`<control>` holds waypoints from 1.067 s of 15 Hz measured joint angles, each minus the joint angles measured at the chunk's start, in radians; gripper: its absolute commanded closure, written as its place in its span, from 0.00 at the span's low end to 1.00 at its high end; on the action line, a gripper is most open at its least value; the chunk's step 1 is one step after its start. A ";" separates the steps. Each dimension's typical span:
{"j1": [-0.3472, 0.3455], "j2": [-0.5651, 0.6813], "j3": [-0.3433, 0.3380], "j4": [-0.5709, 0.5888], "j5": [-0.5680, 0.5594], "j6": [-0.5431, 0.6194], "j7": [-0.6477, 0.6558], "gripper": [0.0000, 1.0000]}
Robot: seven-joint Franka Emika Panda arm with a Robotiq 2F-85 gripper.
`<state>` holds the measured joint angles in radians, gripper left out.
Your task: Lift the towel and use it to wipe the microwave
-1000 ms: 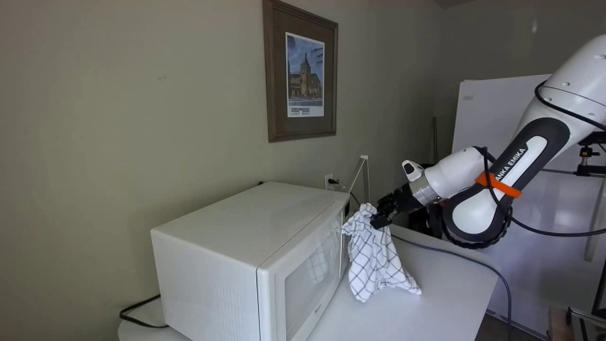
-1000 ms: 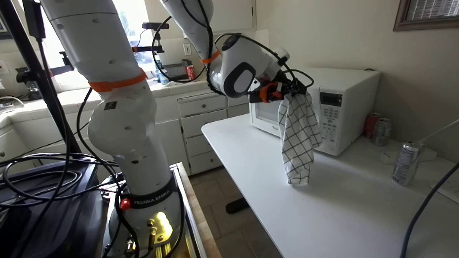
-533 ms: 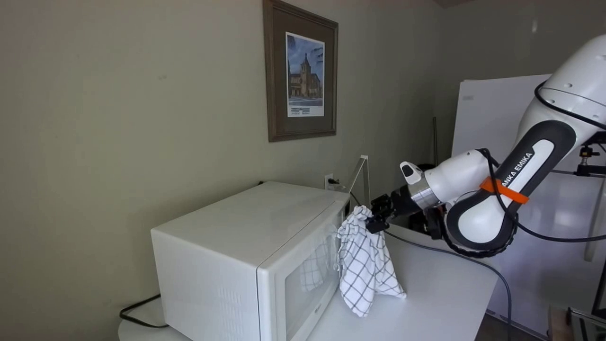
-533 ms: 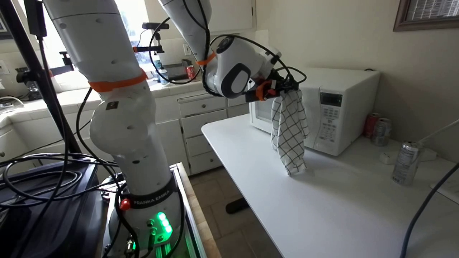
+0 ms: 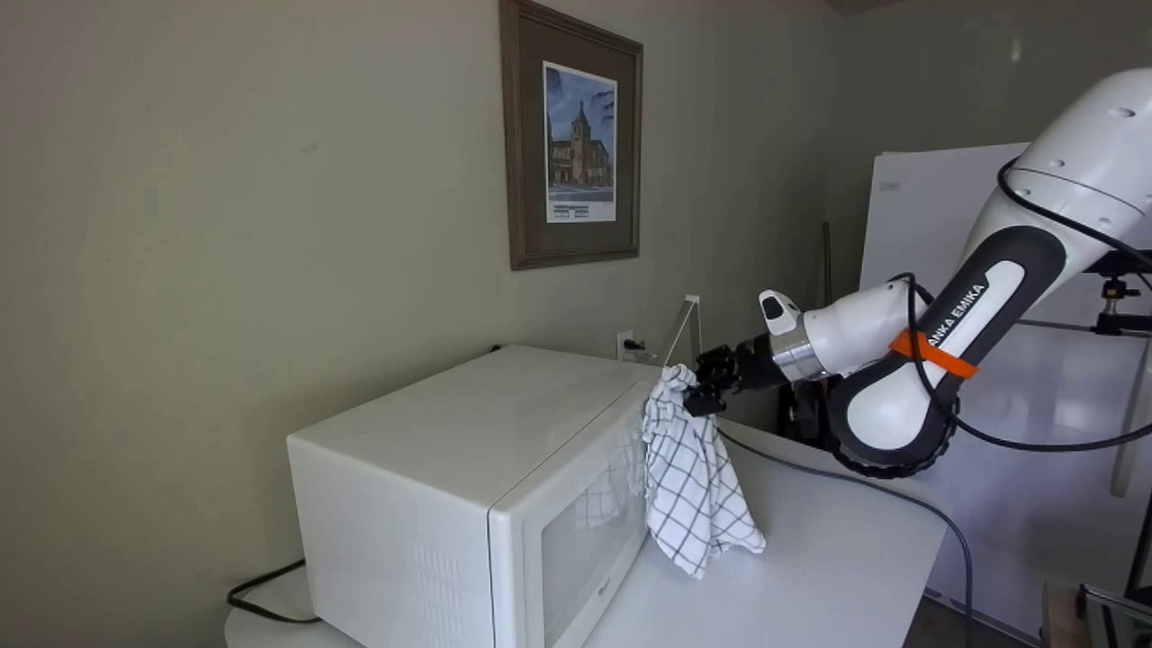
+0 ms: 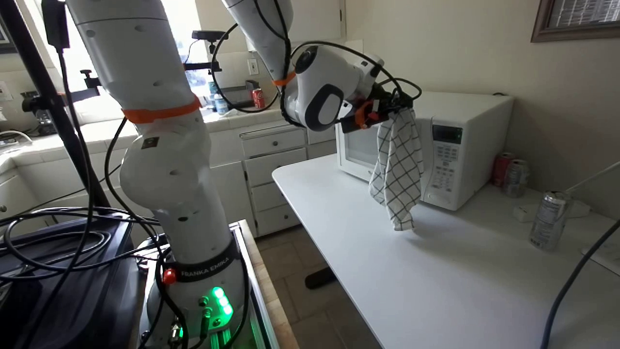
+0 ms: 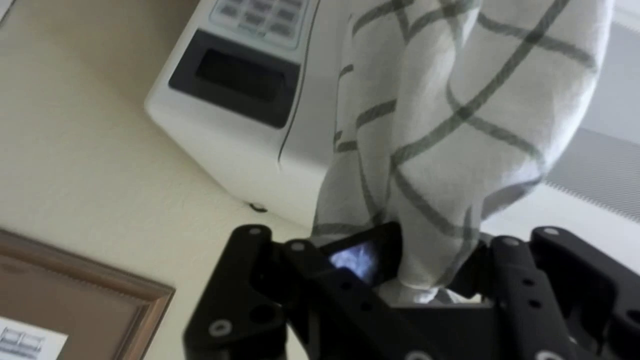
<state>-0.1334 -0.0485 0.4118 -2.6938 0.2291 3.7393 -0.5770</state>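
The towel, white with a dark grid, hangs from my gripper in both exterior views (image 5: 693,490) (image 6: 399,167) and fills the upper right of the wrist view (image 7: 465,120). My gripper (image 5: 700,396) is shut on its bunched top; the fingers pinch the cloth in the wrist view (image 7: 432,257). The white microwave (image 5: 468,423) stands on the table, door shut. The gripper (image 6: 400,106) is in front of its door, near the control panel (image 6: 444,160). The towel's upper part is close against the microwave front; whether it touches is unclear. The panel and display show in the wrist view (image 7: 242,75).
The white table (image 6: 436,291) carries a silver can (image 6: 550,220) and two more cans (image 6: 501,168) behind the microwave's side. A dark cable (image 5: 864,486) crosses the table. A framed picture (image 5: 576,135) hangs on the wall above.
My gripper first moved along the microwave front, away from the control panel, and closer to it. Then it rose and moved partway back toward the panel. The towel swung along, still held.
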 measured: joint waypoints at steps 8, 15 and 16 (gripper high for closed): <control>0.010 0.224 0.001 0.139 0.016 0.234 -0.059 1.00; 0.227 0.349 -0.229 0.215 -0.082 0.279 0.085 1.00; 0.236 0.351 -0.245 0.215 -0.099 0.279 0.114 1.00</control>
<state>0.1031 0.3020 0.1669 -2.4787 0.1303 4.0184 -0.4630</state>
